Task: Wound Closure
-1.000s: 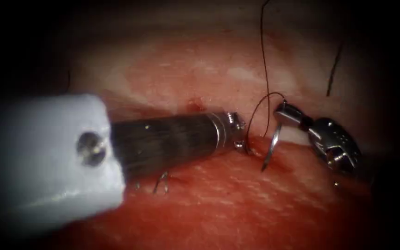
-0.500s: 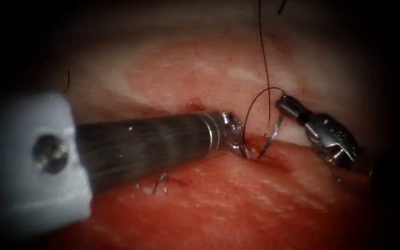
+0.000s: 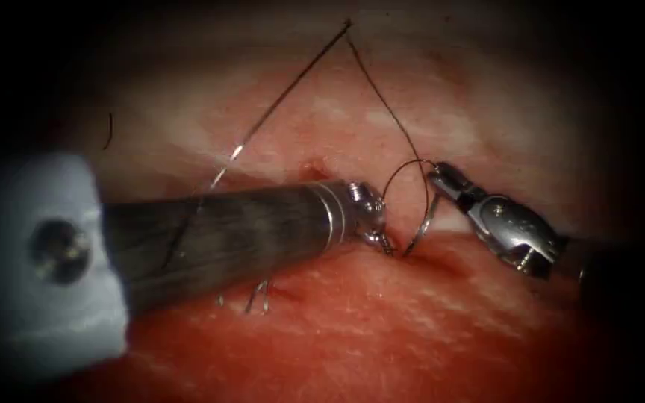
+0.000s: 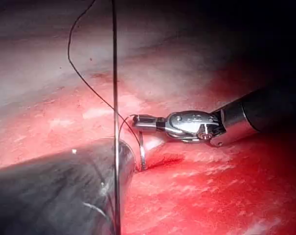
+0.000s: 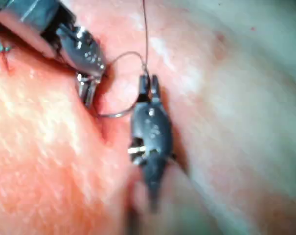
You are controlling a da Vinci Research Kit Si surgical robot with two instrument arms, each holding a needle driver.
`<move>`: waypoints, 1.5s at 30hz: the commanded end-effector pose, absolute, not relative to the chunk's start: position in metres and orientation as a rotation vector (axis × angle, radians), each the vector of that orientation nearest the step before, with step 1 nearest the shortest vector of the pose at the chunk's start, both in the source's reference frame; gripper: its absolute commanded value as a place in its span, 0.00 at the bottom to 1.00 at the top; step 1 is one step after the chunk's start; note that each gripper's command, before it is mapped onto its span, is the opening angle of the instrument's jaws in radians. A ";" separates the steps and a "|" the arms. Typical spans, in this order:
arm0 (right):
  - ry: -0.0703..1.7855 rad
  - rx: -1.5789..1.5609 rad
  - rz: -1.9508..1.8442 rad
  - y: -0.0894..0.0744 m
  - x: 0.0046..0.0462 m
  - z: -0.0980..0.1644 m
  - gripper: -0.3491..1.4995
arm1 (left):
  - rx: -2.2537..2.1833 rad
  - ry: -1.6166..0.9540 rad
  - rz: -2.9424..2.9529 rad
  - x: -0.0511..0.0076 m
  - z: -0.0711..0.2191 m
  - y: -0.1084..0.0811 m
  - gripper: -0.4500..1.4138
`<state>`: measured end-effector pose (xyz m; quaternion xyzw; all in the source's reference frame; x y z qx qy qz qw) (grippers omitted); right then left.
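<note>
Needle between my two tools, point in the cut

My left tool (image 3: 384, 240) rests its tip at the cut, jaw state unclear; just right of it the needle (image 3: 421, 227) enters the tissue (image 3: 382, 328), my right tool (image 3: 442, 175) clamping its thread-end, thread (image 3: 382, 101) rising above.

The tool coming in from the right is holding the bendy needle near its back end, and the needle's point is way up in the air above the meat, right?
Not quite. The right tool does hold the needle near its back end, where the thread joins, but the point is not up in the air. The endoscope view shows it down at the tissue, in the cut, beside the left tool.
</note>
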<state>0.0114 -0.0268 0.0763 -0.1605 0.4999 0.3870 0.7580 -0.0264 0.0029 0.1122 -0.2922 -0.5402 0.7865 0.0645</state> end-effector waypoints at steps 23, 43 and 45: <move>1.084 -0.348 0.803 -0.028 0.0116 0.077 0.00 | -0.963 -1.437 2.387 -0.0263 0.107 -0.002 0.20; 1.117 -0.321 0.880 -0.028 0.0122 0.076 0.00 | -1.075 -1.392 2.348 -0.0241 0.109 -0.004 0.17; 1.121 -0.313 0.899 -0.028 0.0122 0.076 0.00 | -1.082 -1.379 2.344 -0.0241 0.109 -0.004 0.17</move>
